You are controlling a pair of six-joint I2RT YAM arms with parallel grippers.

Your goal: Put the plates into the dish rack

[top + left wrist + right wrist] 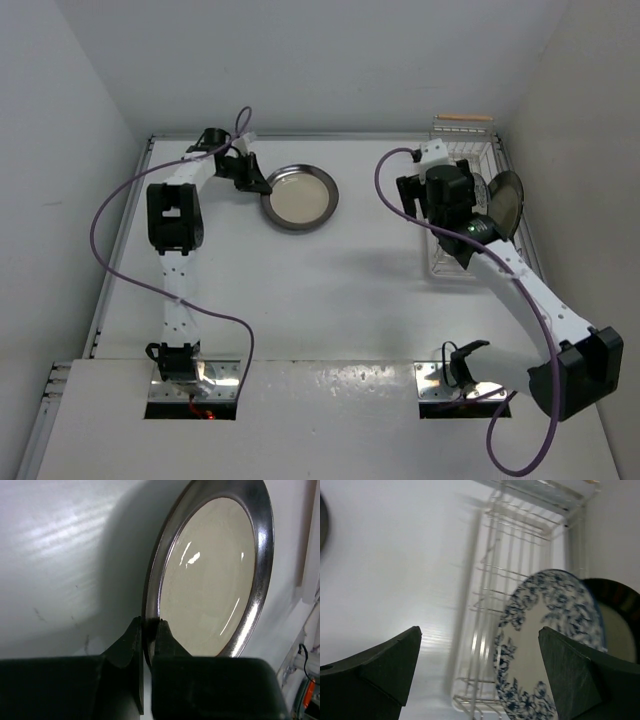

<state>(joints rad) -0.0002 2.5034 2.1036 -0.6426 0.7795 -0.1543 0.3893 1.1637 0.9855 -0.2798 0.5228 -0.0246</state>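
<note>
The dark-rimmed cream plate (300, 197) lies on the table left of centre. My left gripper (258, 186) is shut on its left rim; in the left wrist view the fingers (165, 635) pinch the rim of the plate (215, 570). The white wire dish rack (470, 160) stands at the far right. In it stand the blue-and-white patterned plate (545, 645) and a dark-rimmed plate behind it (620, 615), also seen from above (505, 203). My right gripper (440, 210) hovers over the rack, open and empty, its fingers either side of the rack's left edge.
White walls close in the table on the left, back and right. The rack's wooden handle (466, 118) sits against the back wall. Purple cables loop off both arms.
</note>
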